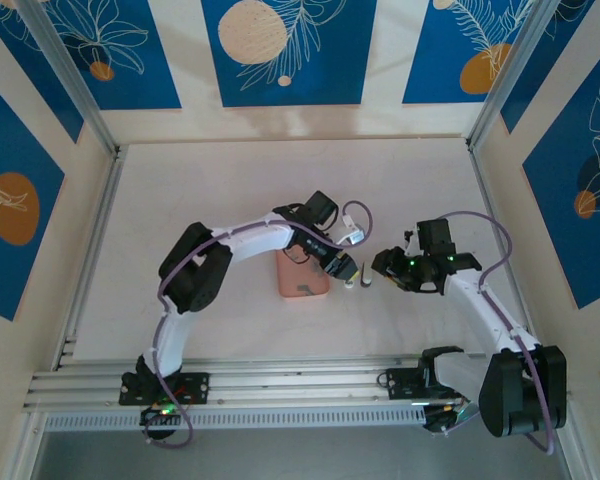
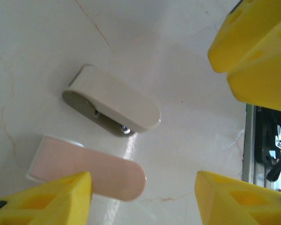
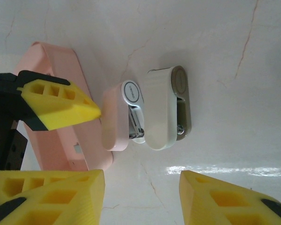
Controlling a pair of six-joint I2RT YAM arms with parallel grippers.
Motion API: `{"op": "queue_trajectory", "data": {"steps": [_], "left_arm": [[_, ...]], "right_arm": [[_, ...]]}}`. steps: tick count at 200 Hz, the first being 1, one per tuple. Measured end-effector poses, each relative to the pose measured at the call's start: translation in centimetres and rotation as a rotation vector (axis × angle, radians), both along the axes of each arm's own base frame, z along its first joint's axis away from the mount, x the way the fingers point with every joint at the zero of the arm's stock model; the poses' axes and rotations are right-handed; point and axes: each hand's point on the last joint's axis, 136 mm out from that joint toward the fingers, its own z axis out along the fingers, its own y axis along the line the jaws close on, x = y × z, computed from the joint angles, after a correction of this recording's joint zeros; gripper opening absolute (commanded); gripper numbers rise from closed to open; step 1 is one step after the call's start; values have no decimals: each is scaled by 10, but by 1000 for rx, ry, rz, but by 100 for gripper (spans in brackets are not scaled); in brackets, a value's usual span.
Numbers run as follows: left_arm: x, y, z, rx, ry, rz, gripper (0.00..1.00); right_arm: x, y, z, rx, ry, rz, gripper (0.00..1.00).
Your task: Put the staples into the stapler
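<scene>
Two staplers lie on their sides on the white table: a pink one and a cream one with a grey underside. In the top view the staplers sit between both grippers. My left gripper hovers open over the pink stapler's rounded end, nothing between its fingers. My right gripper stands open a little short of the staplers' free ends, holding nothing. I cannot make out the staples in any view.
A salmon-pink tray lies just left of the staplers, partly under the left arm; the tray also borders the pink stapler. The right gripper's yellow fingers crowd the left wrist view's upper right. A rail runs along the near edge.
</scene>
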Motion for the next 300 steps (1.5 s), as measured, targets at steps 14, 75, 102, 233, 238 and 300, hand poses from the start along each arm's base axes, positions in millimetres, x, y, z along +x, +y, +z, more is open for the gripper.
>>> {"op": "queue_trajectory", "data": {"steps": [14,75,102,233,238,300], "left_arm": [[-6,6,3,-3,-1,7,59],[4,52,46,-122,-105,203,61],[19,71,46,-162,-131,309,61],[40,90,37,-185,-130,413,61],[41,90,37,-184,-130,414,60],[45,99,44,-185,-164,450,61]], "right_arm": [[-1,4,-2,0,12,15,46],[8,34,-8,-1,56,102,39],[14,50,-10,-10,76,150,33],[16,70,-52,-74,223,181,21],[16,70,-51,-74,220,181,21],[29,63,-8,-130,55,175,34]]}}
